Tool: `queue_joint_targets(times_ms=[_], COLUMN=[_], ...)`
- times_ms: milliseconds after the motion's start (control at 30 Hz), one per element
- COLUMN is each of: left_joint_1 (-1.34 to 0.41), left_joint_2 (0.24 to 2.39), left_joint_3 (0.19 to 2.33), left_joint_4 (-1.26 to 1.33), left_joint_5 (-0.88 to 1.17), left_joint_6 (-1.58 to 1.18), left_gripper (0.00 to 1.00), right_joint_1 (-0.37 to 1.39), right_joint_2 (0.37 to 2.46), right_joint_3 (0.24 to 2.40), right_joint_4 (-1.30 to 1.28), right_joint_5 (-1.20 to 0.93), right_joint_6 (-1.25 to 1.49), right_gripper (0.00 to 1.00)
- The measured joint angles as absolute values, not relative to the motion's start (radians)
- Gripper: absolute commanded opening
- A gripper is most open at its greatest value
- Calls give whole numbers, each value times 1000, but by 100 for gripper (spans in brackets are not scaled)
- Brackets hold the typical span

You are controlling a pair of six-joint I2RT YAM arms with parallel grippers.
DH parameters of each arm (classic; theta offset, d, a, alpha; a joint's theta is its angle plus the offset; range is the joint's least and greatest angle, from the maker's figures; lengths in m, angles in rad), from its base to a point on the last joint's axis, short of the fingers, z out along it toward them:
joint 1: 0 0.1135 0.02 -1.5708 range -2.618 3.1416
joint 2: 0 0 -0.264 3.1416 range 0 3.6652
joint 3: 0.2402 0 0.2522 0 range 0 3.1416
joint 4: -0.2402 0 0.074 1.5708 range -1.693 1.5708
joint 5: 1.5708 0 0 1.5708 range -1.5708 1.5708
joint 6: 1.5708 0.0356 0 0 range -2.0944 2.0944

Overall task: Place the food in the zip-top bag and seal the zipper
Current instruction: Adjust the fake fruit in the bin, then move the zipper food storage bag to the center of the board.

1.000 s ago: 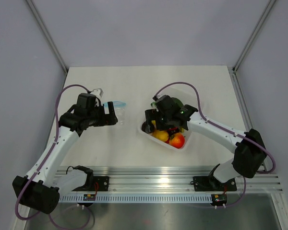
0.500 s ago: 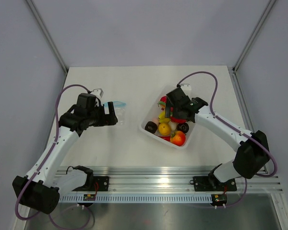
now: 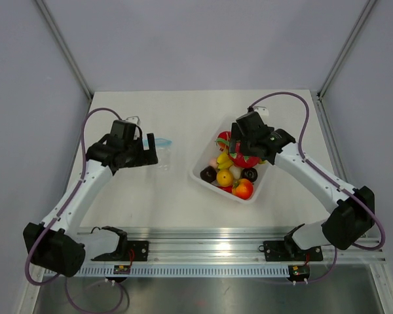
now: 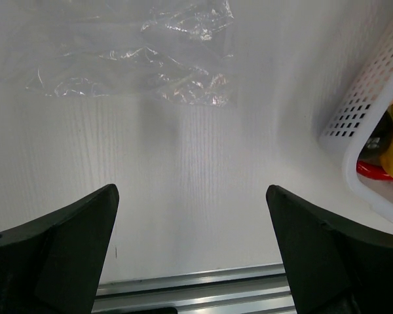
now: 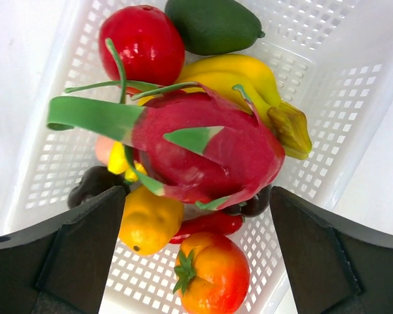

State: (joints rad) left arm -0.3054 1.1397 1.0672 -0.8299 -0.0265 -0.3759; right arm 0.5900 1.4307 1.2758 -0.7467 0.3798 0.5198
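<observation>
The right gripper (image 5: 196, 191), jaws wide and empty, hangs directly above the dragon fruit (image 5: 213, 147) in the basket (image 5: 327, 85); the left gripper (image 4: 191, 188), also open, faces the zip-top bag (image 4: 144, 65).

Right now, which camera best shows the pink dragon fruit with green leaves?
Right wrist: the pink dragon fruit fills the frame, atop other food in the white perforated tray. Top view shows only a red patch; left wrist, just the tray's corner.
</observation>
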Motion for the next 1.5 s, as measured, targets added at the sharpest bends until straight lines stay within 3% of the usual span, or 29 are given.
queue_joint_targets(times_ms=[433, 567, 733, 967, 1167, 1333, 1500], left_joint_1=[-297, -288, -293, -367, -403, -393, -394], left_joint_2=[1623, 1784, 1877, 1841, 1607, 1473, 1597], left_joint_3=[1401, 1520, 1525, 1341, 1173, 1225, 1398], left_joint_4=[-845, -830, -812, -870, -1003, -1025, -1016], left_joint_5=[-236, -247, -199, -192, -334, -412, -423], left_joint_6=[-420, -419, -390, -341, -408, -489, -550], left_gripper=[96, 92, 92, 93, 90, 89, 87], right_joint_1=[590, 590, 590, 590, 590, 590, 590], right_joint_2=[1246, 1194, 1155, 1155, 1221, 1242, 1230], right_joint_3=[1271, 1250, 1220, 1193, 1193, 1193, 1193], right_joint_4=[-768, -790, -816, -839, -839, -836, -836], right_joint_5=[284, 275, 276, 276, 269, 261, 249], right_joint_6=[529, 535, 543, 546, 535, 531, 531], right_gripper=[99, 99, 99, 99, 100, 99, 99])
